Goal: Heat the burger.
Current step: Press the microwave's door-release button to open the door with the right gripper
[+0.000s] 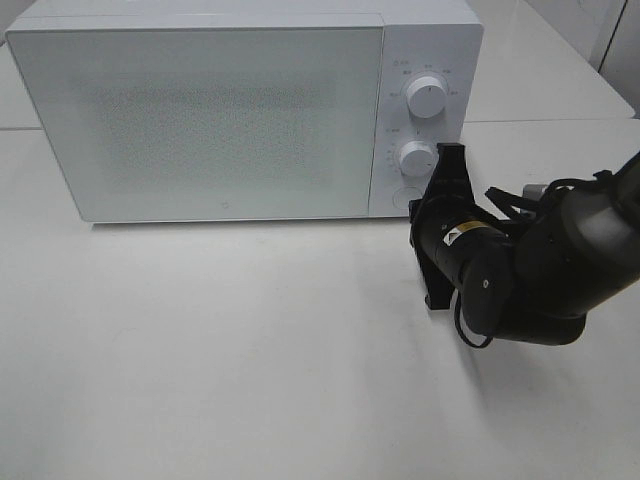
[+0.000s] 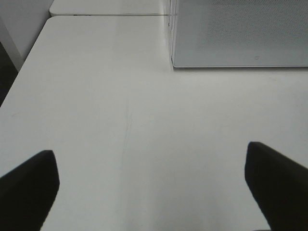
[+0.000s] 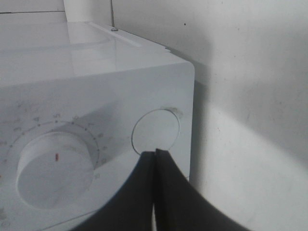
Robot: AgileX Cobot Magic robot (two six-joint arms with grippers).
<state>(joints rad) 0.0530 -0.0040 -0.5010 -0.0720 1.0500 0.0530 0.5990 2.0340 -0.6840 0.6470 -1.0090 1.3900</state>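
Note:
The burger is out of view in every frame. The white microwave (image 1: 200, 120) stands at the back of the table with its frosted door closed. My right gripper (image 1: 417, 207) is shut with nothing in it. Its joined tips (image 3: 155, 152) sit at the lower edge of the round button (image 3: 155, 130) on the control panel, at the panel's bottom right corner (image 1: 405, 197). I cannot tell whether they touch it. My left gripper (image 2: 152, 185) is open and empty above bare table, left of the microwave's front corner (image 2: 240, 33); the high view does not show it.
Two round knobs (image 1: 427, 95) (image 1: 416, 158) sit above the button; the lower knob (image 3: 55, 168) has a red mark. The white table (image 1: 250, 350) spreads in front of the microwave. A second table (image 1: 560, 70) stands behind on the right.

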